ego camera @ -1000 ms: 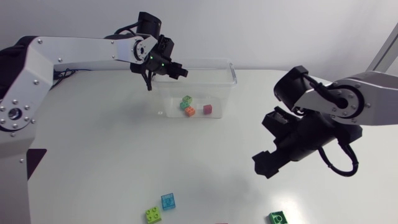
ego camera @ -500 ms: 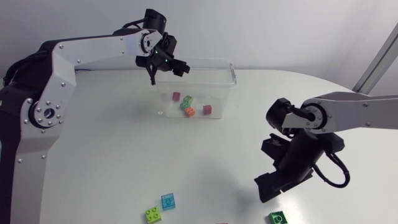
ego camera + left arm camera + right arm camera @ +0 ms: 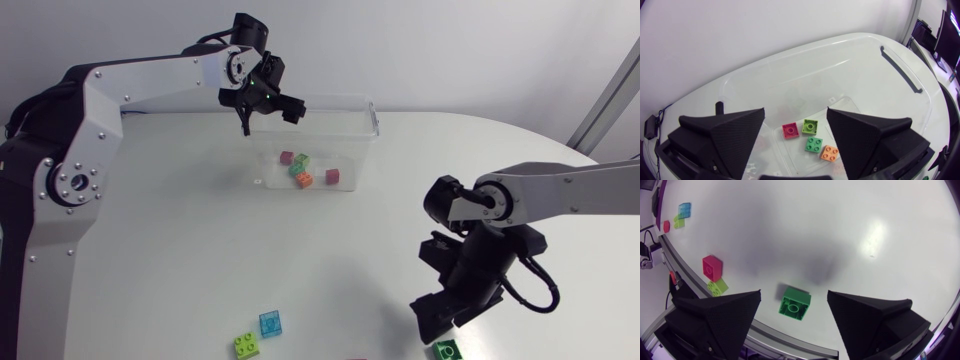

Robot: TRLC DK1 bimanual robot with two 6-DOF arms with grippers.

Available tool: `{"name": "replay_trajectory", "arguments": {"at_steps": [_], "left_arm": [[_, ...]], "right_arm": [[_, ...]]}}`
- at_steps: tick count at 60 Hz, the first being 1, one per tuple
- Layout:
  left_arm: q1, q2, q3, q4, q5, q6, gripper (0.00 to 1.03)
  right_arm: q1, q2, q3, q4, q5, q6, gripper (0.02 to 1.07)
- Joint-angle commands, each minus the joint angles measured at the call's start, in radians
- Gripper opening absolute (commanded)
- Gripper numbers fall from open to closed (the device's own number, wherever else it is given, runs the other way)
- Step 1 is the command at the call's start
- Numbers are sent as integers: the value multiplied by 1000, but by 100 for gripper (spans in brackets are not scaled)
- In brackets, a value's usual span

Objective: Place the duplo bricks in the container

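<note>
Well clear of the container (image 3: 372, 112), the right gripper (image 3: 794, 296), fingers spread and empty, hangs directly over a green brick (image 3: 795, 306) on the tabletop (image 3: 200, 250); the left gripper (image 3: 795, 112), fingers likewise released, hangs above the container itself.

Clear container (image 3: 372, 120) holds perhaps five small bricks (image 3: 303, 176); a green brick (image 3: 795, 304) lies well apart outside

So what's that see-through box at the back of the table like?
The container is a clear, lidless plastic tub, rectangular with rounded corners. It stands upright on the white table near its far edge. Small coloured bricks lie on its floor. The left gripper hangs open above it, apparently not touching.
</note>
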Motion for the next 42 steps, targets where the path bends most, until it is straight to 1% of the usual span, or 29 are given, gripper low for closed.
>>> {"name": "replay_trajectory", "arguments": {"at_steps": [1, 13, 18, 21, 24, 27, 28, 29, 33, 42], "left_arm": [[-9, 14, 44, -10, -8, -26, 88], [-21, 11, 54, -14, -8, -35, 88], [-23, 7, 53, -16, -8, -36, 88], [-21, 5, 53, -16, -8, -38, 88], [-21, 4, 54, -16, -8, -39, 88], [-21, 2, 53, -17, -8, -41, 88], [-21, 1, 51, -19, -8, -41, 88], [-20, -4, 48, -20, -8, -41, 88], [-18, -12, 44, -20, -8, -41, 88], [-12, -39, 33, -20, -8, -39, 88]], "right_arm": [[-14, 32, -25, -20, -4, 22, 97], [-16, 76, -29, -17, -2, 38, 95], [-16, 87, -29, -16, 4, 42, 84], [-14, 87, -31, -14, 7, 52, 76], [-16, 87, -31, -13, 8, 58, 73], [-19, 89, -35, -11, 21, 58, 72], [-19, 89, -35, -11, 22, 58, 69], [-21, 89, -39, -10, 25, 59, 59], [-22, 90, -42, -6, 27, 59, 51], [-24, 118, -43, 0, 37, 64, 50]]}}
